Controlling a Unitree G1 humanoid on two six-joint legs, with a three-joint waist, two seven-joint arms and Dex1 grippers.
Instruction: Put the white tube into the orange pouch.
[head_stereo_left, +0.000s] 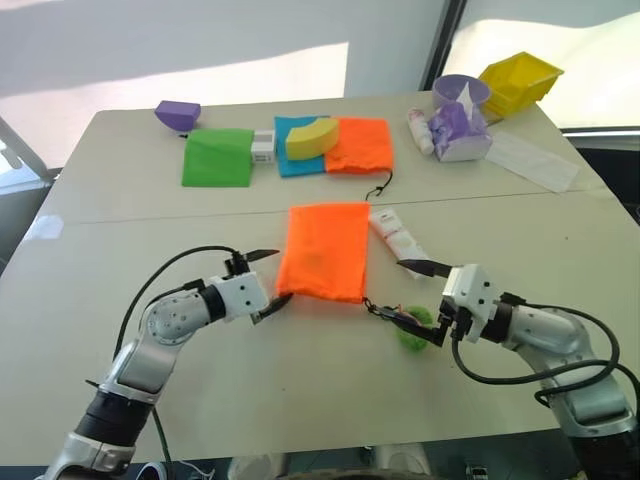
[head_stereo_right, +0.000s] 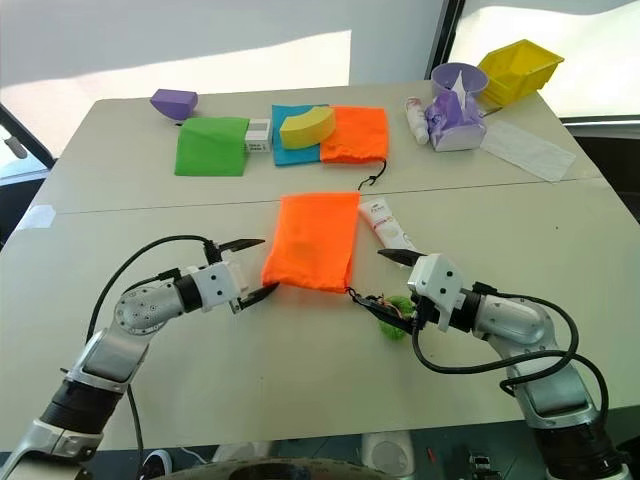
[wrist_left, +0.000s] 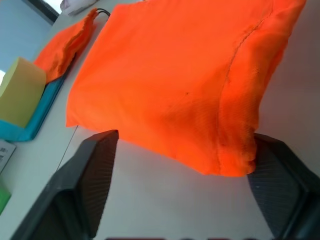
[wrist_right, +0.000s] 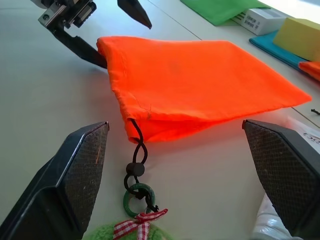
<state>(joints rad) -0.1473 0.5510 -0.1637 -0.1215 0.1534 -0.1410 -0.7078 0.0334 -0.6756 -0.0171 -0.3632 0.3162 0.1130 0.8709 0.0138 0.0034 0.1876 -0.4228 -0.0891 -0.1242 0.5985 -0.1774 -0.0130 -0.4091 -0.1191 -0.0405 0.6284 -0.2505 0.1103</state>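
On the table, white tube (head_stereo_left: 393, 233) lies beside orange pouch (head_stereo_left: 323, 250), not in yet. Left gripper (head_stereo_left: 262, 283) & right gripper (head_stereo_left: 430, 298): both claws wide, holding nothing.

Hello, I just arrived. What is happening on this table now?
A two-armed robot is working on the orange pouch, which lies flat on the table. Its left tool is at the pouch's near left corner, one finger touching the hem. Its right tool is open near the drawstring and the green pom-pom. The white tube lies beside the pouch, not yet inside. Other pouches and boxes sit at the far side.
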